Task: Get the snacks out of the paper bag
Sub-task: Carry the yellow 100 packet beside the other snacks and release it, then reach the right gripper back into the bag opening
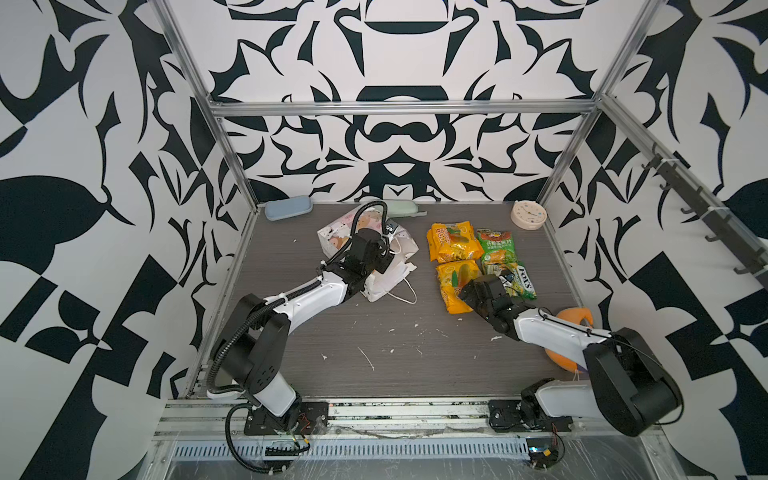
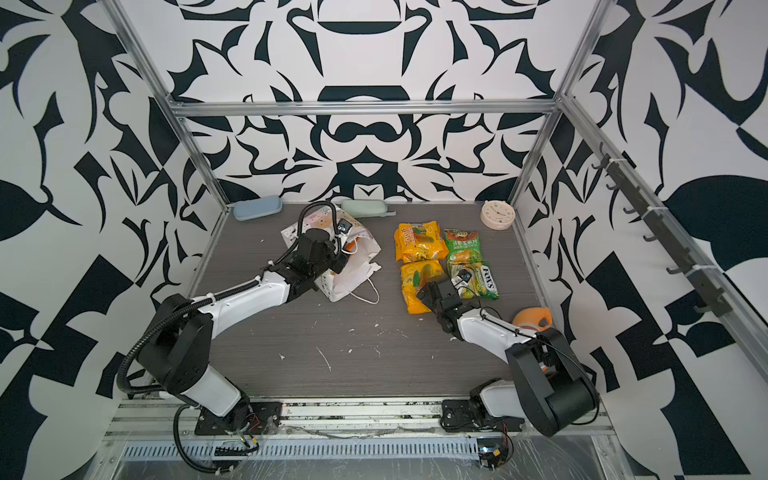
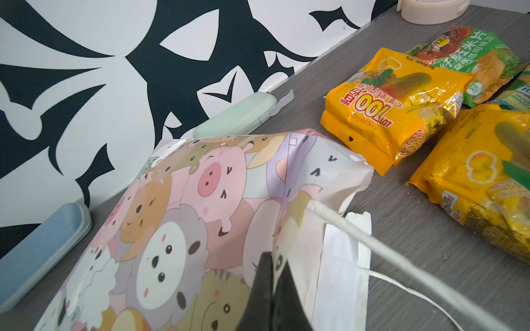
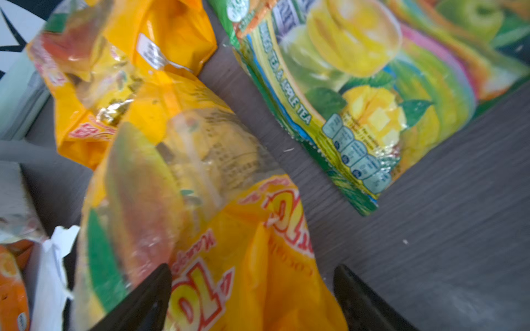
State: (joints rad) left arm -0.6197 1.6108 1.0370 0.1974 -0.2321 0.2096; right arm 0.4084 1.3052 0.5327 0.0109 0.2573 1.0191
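The paper bag [image 1: 332, 240] [image 2: 359, 276] [image 3: 186, 212] lies on its side at the back left of the table, its mouth towards the snacks. My left gripper [image 1: 383, 266] [image 2: 338, 266] [image 3: 272, 259] is shut on the bag's rim by a cord handle [image 3: 372, 240]. Two yellow-orange packets [image 1: 453, 242] [image 1: 455, 284] and two green packets [image 1: 495, 245] [image 1: 519, 283] lie in a cluster at the right. My right gripper [image 1: 464, 294] [image 4: 252, 268] stands open over the near yellow-orange packet [image 4: 200, 200], one finger on each side. An orange packet [image 4: 11, 283] shows in the bag's mouth.
A blue case [image 1: 286, 209] and a pale green case [image 1: 401, 206] lie along the back wall. A round cream clock [image 1: 528, 214] stands at the back right. An orange plush toy [image 1: 575, 316] sits behind my right arm.
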